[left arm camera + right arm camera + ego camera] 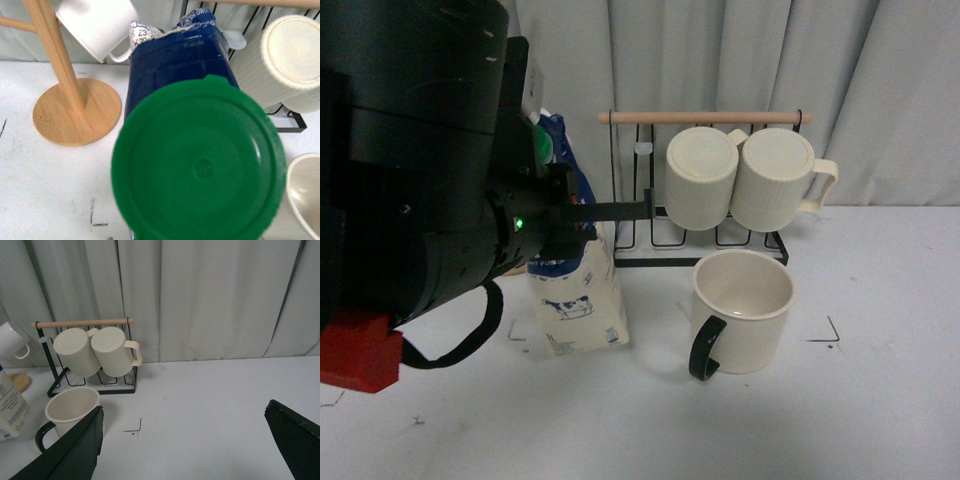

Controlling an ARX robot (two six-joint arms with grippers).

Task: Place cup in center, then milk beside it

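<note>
Cup [741, 310] placement looks done: it stands upright and mouth-up on the counter [880, 400] between two drawn corner marks [832, 331], black handle turned toward the robot. That would be the centre spot.

The milk [578, 300] is just beside the cup on the robot's left, apart from it. It leans instead of standing square, so I judge it is being carried or set down, not released. Whether its base fully meets the counter I cannot tell.

The left tool [563, 205] is at the carton's top. Its wrist camera looks straight down onto the green cap [200, 165], and the fingers pinch the carton. The right tool [195, 450] hangs spread and empty over bare counter, clear of the work.

Behind stand the wire rack [630, 235] with two ribbed mugs [702, 178], and a wooden mug tree [75, 112].
</note>
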